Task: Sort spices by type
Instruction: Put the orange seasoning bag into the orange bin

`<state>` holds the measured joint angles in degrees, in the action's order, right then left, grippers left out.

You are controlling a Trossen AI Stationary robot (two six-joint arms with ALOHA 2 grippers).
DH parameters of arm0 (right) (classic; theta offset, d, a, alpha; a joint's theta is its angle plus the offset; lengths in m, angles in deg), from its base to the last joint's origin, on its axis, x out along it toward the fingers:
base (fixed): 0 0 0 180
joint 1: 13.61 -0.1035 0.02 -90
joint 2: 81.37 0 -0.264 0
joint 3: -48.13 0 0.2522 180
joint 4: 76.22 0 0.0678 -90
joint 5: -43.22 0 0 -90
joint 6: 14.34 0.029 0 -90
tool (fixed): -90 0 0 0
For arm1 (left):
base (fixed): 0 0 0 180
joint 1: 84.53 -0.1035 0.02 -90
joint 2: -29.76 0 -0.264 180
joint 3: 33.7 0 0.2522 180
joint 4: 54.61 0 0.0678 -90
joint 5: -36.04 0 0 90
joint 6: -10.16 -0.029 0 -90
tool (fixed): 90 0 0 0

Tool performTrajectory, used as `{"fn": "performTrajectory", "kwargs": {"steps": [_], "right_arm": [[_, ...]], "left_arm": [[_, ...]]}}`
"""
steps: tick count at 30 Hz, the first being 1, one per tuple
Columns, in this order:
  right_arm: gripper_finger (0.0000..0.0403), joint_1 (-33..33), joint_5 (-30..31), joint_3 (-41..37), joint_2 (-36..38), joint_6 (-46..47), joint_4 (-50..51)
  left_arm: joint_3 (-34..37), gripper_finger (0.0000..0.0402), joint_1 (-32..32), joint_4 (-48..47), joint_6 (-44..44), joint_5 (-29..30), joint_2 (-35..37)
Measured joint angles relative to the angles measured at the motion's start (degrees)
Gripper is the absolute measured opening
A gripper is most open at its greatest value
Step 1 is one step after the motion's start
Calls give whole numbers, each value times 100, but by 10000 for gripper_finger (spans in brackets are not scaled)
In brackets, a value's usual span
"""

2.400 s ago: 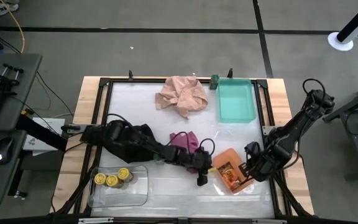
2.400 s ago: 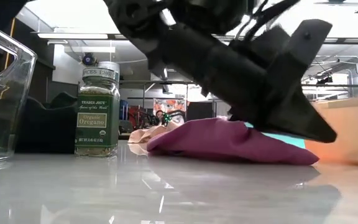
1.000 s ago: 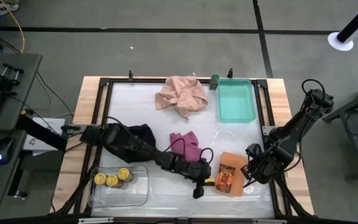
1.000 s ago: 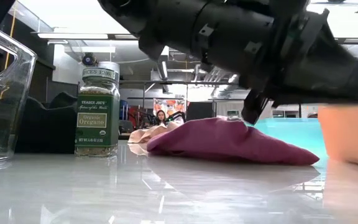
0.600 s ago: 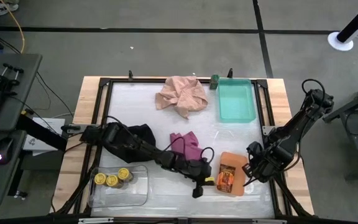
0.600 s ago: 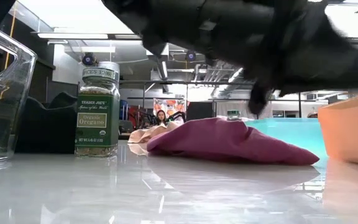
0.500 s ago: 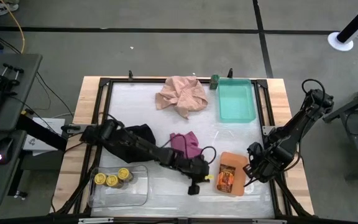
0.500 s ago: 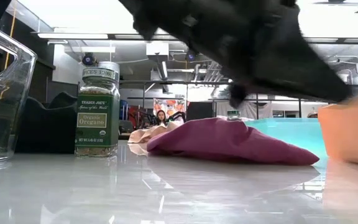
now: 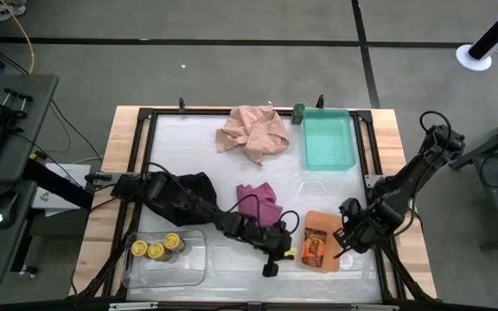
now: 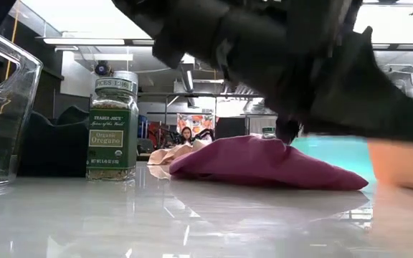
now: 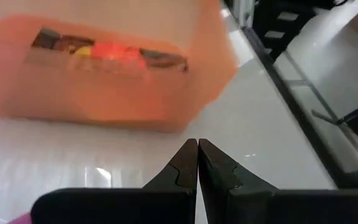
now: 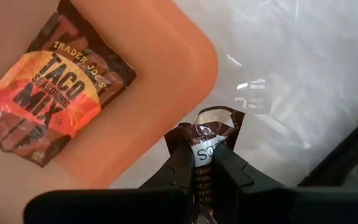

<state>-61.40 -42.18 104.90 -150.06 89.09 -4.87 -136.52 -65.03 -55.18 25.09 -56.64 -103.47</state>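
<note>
Three yellow-lidded jars [image 9: 156, 249] stand in the clear tray [image 9: 193, 268]. One brown-orange packet [image 12: 45, 102] lies flat in the orange tray [image 9: 328, 223]. My right gripper [image 12: 204, 163] is shut on the second packet [image 12: 215, 127] beside that tray's near right corner. My left gripper [image 11: 197, 155] is shut and empty, low over the table just left of the orange tray [image 11: 104, 93]. A dark-green oregano jar [image 10: 112, 125] stands on its base on the table. Another green jar [image 9: 299, 111] stands by the teal tray [image 9: 328, 138]. My right gripper pinches the dark packet between its two fingers, and the packet's end [image 12: 211, 119] sticks out past the fingertips. The fingers slant down from the table's right side. The packet is over the table just outside the orange tray's corner [image 12: 197, 62].
A pink cloth [image 9: 253, 130] lies at the far edge, a magenta cloth [image 9: 258, 200] mid-table and a black cloth [image 9: 199, 186] under my left arm. The table's black frame [image 9: 379, 268] runs close to the orange tray's right side. Bare table shows between the clear and orange trays.
My left gripper has drifted a little toward the table's near edge, staying shut, and its arm has swung in the low view. The orange tray and its packet have turned from a tilt to nearly square with the table.
</note>
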Motion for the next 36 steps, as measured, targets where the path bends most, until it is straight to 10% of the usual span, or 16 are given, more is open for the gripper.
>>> {"fn": "performTrajectory", "kwargs": {"steps": [23,31,36], "right_arm": [[20,511,-17,0,-174,-978,129],[20,33,-364,957,-128,-762,2139],[20,-262,506,1697,-142,291,1628]], "left_arm": [[-11,0,-104,967,78,207,-335],[-2,0,-513,-1897,-746,-433,492],[411,0,-878,-3099,-1323,-57,1464]]}}
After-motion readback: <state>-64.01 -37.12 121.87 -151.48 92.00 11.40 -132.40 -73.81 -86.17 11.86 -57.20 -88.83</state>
